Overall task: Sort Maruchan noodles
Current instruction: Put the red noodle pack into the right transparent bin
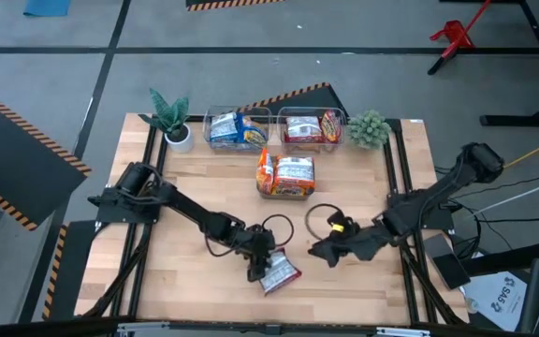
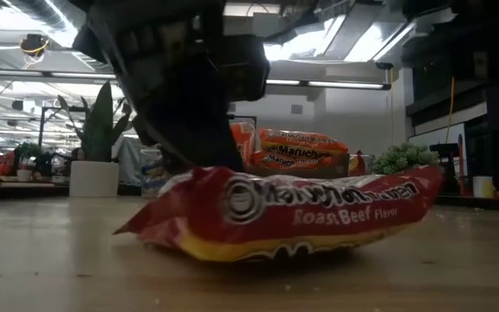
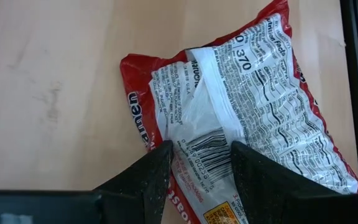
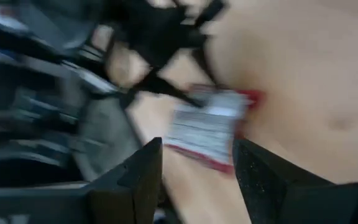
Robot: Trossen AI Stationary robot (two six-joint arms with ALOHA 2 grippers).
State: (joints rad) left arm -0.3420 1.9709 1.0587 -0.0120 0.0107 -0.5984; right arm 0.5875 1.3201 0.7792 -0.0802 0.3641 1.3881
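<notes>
A red-and-white noodle packet (image 1: 279, 275) (image 2: 284, 212) lies printed back up on the table near its front edge, its belly on the wood. My left gripper (image 1: 254, 265) (image 3: 199, 149) slants down over the packet's left end, fingers apart. My right gripper (image 1: 325, 251) (image 4: 197, 162) hangs open just right of the packet with nothing between its fingers. A stack of orange packets (image 1: 285, 175) sits mid-table. Blue packets fill the left clear bin (image 1: 237, 128) and red ones the right bin (image 1: 310, 128). My left gripper's fingers (image 3: 161, 163) stand on either side of the barcode patch (image 3: 205, 144) on the packet's back. They come slanting from above and from the table's left. Whether the tips touch the wrapper, I cannot tell. The packet stays flat on the table.
A potted snake plant (image 1: 171, 120) stands at the far left and a bushy green plant (image 1: 368, 128) at the far right, flanking the bins. The red-and-white packet lies between the stack and the front edge. Cables and a box (image 1: 497, 298) lie off the table's right side.
</notes>
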